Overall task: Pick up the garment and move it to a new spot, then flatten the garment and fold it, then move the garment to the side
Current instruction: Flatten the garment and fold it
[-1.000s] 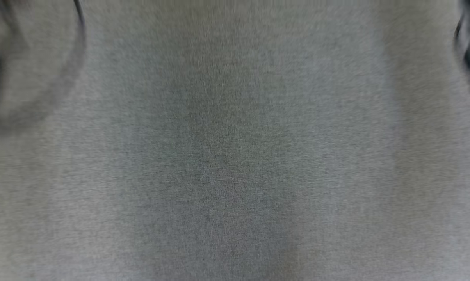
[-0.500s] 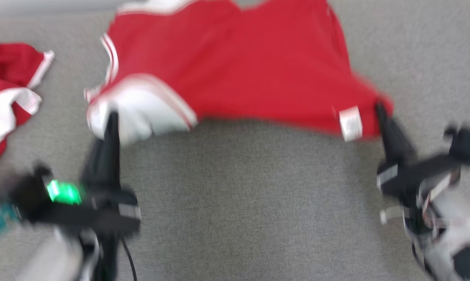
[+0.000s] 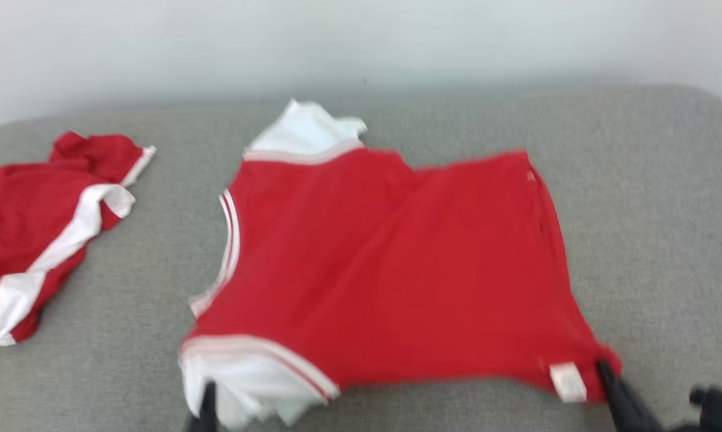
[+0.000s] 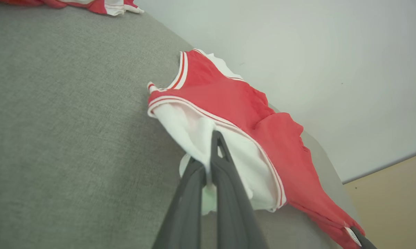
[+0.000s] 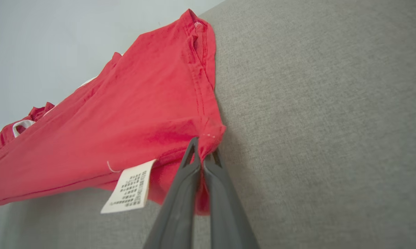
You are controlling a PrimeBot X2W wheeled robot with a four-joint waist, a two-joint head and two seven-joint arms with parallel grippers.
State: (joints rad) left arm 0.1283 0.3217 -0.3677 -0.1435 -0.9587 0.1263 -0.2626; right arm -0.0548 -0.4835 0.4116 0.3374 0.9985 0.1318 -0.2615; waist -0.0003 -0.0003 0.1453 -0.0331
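grey bench (image 3: 637, 210) holds the shirt (image 3: 385, 270) flat ahead of both hands, near edge stretched between them: left hand (image 4: 206, 152) pinching its white sleeve (image 4: 194, 128), right hand (image 5: 204, 148) pinching its red corner (image 5: 211, 133).

**Left claw** (image 4: 206, 155): two long fingers (image 4: 228, 193), dark grey, matte and smooth, broad at the base and tapering to narrow tips. One tip has a small triangular cut-out.

**Right claw** (image 5: 202, 150): same pattern, two dark grey tapering fingers with slim triangular openings just behind both tips.

**Housing** (image 3: 716, 401): black and blocky, seen behind the right claw in the head view. Blurred, markings illegible.
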